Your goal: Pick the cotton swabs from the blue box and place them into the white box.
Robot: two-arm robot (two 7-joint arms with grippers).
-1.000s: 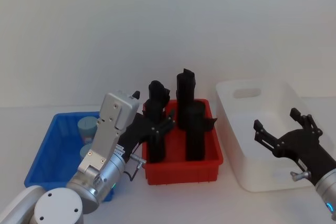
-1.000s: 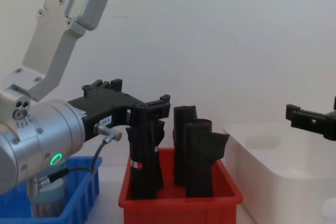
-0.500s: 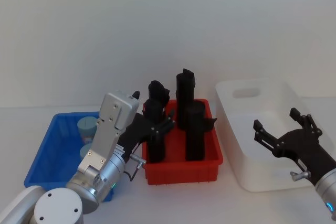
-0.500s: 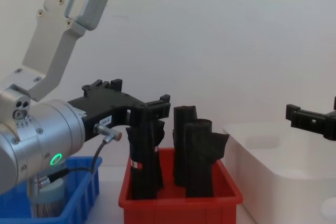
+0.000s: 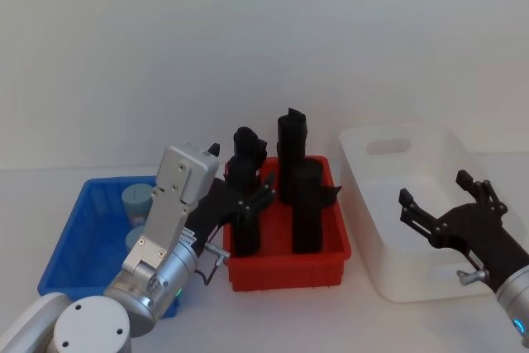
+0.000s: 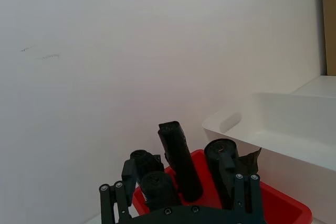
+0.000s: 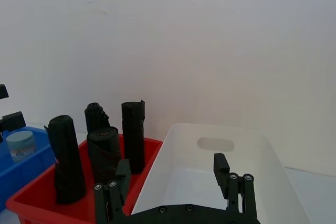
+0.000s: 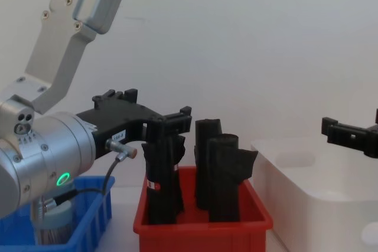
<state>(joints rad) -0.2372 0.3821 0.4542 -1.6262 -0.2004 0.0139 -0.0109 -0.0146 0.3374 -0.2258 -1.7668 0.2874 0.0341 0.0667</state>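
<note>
The white box (image 5: 372, 196) stands just right of the red bin (image 5: 285, 270), and what shows of its inside is bare, so by the look of it no transfer is done. The blue box (image 5: 83, 229) sits just left of the red bin and holds the cotton swabs (image 5: 137, 200): one grey-blue-lidded tub near the side facing the red bin, and what seems to be a second one in front of it, half hidden by the left arm. The left gripper (image 5: 242, 169) hangs over the red bin's left front corner, level with the tops of the black rolled bundles (image 5: 291, 146) standing in it, its fingers spread apart and holding nothing. It points away from the blue box rather than down into it. The right gripper (image 5: 436, 188) hovers well to the right of the red bin, above the near part of the white box, fingers likewise parted and empty. The whole job therefore appears to lie ahead — reaching into the blue box, closing on a tub, carrying it across the red bin past the bundles, and releasing it in the white box, then the same for whatever tubs remain.
</note>
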